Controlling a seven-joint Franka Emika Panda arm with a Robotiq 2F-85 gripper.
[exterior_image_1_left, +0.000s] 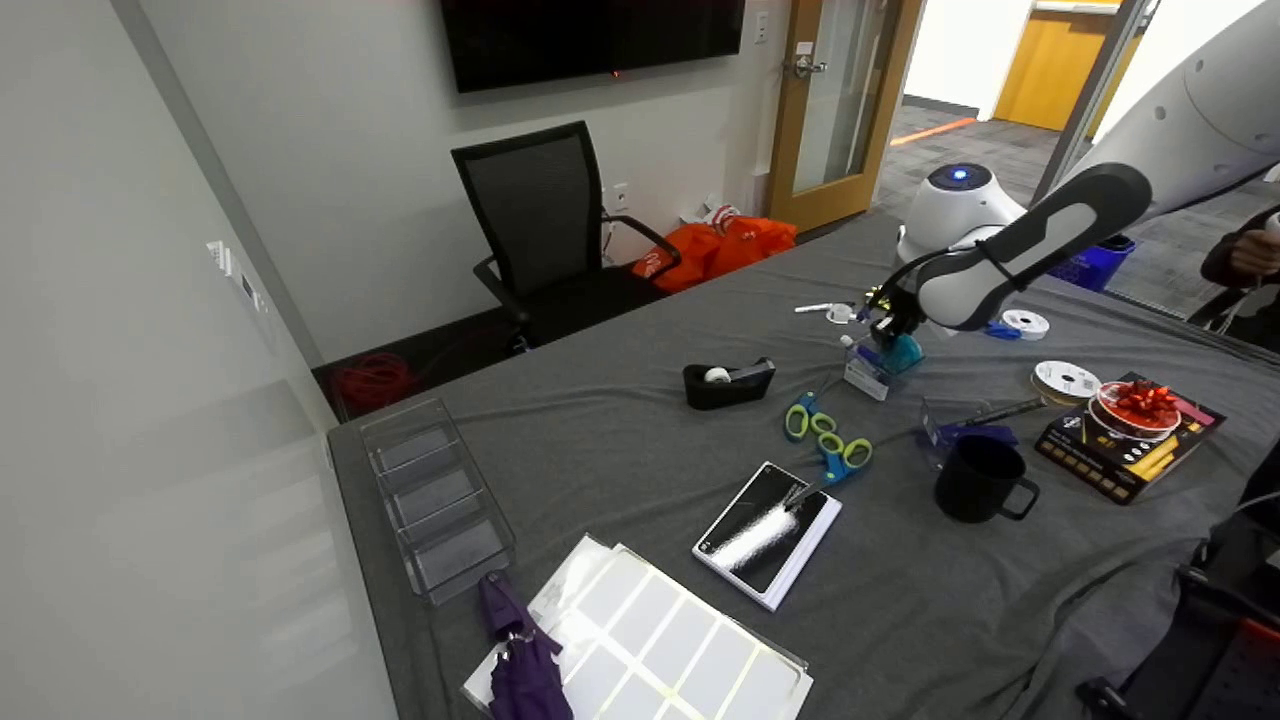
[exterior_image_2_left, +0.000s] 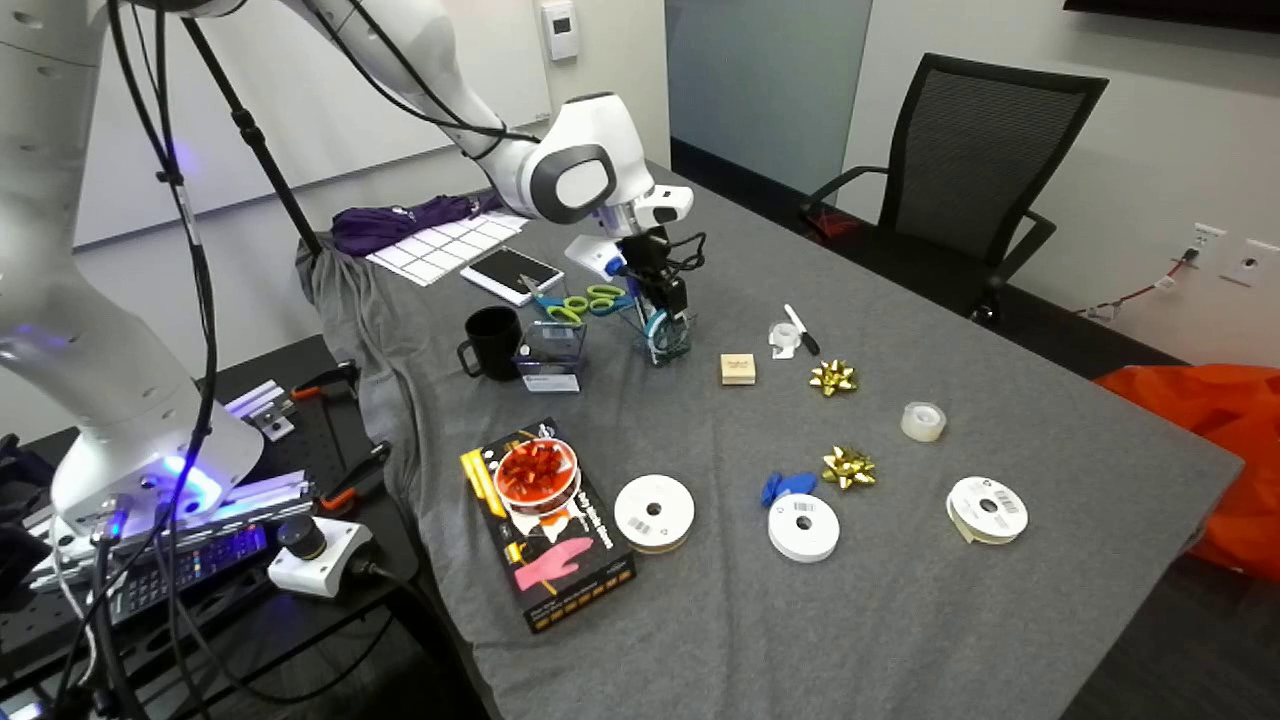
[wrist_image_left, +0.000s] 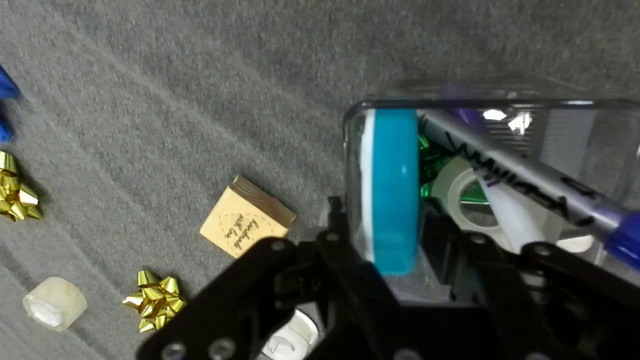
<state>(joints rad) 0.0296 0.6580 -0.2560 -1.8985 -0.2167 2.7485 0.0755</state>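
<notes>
The turquoise ribbon spool is standing on edge in a clear plastic bin, near the middle of the cloth-covered counter and well in from its edges.

Going left to right in an exterior view, a purple umbrella is lying at the counter's far left corner. A black mug is standing near the left edge, with a labelled desk bin sitting just beside it. Farther along that edge, a printed cardboard box is carrying a red gift bow, and a white-faced ribbon spool is lying just beside the box.

Next, the fingers are straddling the turquoise spool, one on each side; whether they are pressing on it, I cannot tell. A silver marker is lying slantwise in the bin, close by the spool. The step in hand seems to be either gripping or releasing it there; this moment is not settling which. The next move is probably calling for a straight, vertical path, with the fingers clearing the bin's end wall and the marker.

Farther right, a wooden stamp block, a gold gift bow and a roll of clear tape are lying apart from one another.
</notes>
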